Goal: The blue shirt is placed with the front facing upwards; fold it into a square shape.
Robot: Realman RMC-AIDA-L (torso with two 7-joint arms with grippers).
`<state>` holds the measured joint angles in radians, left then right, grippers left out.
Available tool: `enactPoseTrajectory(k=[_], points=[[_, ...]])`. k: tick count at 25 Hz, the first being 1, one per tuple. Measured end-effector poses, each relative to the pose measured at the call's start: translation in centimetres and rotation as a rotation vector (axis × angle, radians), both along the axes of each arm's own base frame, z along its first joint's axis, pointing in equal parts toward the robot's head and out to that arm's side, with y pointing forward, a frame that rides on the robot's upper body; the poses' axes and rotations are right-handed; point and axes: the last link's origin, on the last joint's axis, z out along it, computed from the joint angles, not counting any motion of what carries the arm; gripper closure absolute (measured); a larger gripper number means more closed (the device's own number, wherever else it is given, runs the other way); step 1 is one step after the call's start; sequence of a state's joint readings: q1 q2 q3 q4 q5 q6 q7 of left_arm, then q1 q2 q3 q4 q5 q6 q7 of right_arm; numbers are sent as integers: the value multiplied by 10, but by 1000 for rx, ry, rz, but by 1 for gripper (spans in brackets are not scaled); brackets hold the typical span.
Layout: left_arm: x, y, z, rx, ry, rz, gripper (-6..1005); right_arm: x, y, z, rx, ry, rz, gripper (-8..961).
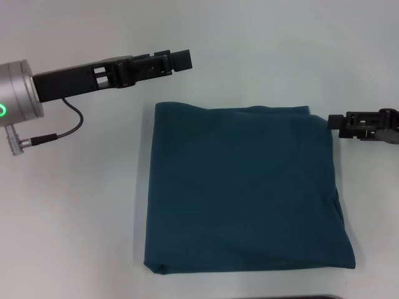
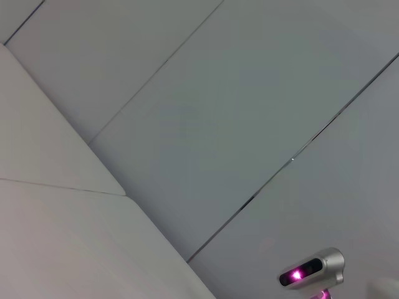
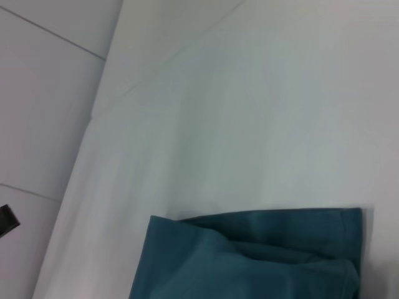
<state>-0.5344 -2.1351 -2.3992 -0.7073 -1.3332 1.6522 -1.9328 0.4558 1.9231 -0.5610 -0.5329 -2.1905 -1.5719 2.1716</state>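
The blue shirt (image 1: pixel 243 187) lies flat on the white table (image 1: pixel 75 218), folded into a rough square with only plain teal fabric showing. My left gripper (image 1: pixel 184 59) hovers above the table just beyond the shirt's far left corner, touching nothing. Beside the far right corner sits my right gripper (image 1: pixel 333 120), close to the cloth edge and holding nothing. The right wrist view shows one end of the folded shirt (image 3: pixel 249 261) with its hemmed edge. The left wrist view shows no shirt.
A grey cable (image 1: pixel 68 124) hangs from the left arm above the table. A dark strip (image 1: pixel 312 297) shows at the near table edge. The left wrist view holds only pale wall panels and a small silver camera (image 2: pixel 312 269).
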Motion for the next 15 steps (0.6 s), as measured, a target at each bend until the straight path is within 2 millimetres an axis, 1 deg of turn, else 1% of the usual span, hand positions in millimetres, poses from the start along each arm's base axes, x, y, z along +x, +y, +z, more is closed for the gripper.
enactPoseTrajectory(k=[7, 11, 15], points=[[0, 1, 1, 1, 3, -3, 34, -2, 4, -14, 8, -10, -18, 209], [-1, 1, 2, 2, 7, -3, 35, 0, 5, -17, 18, -19, -31, 209], [-1, 1, 2, 1, 7, -4, 35, 2, 2, -20, 4, -20, -39, 209]])
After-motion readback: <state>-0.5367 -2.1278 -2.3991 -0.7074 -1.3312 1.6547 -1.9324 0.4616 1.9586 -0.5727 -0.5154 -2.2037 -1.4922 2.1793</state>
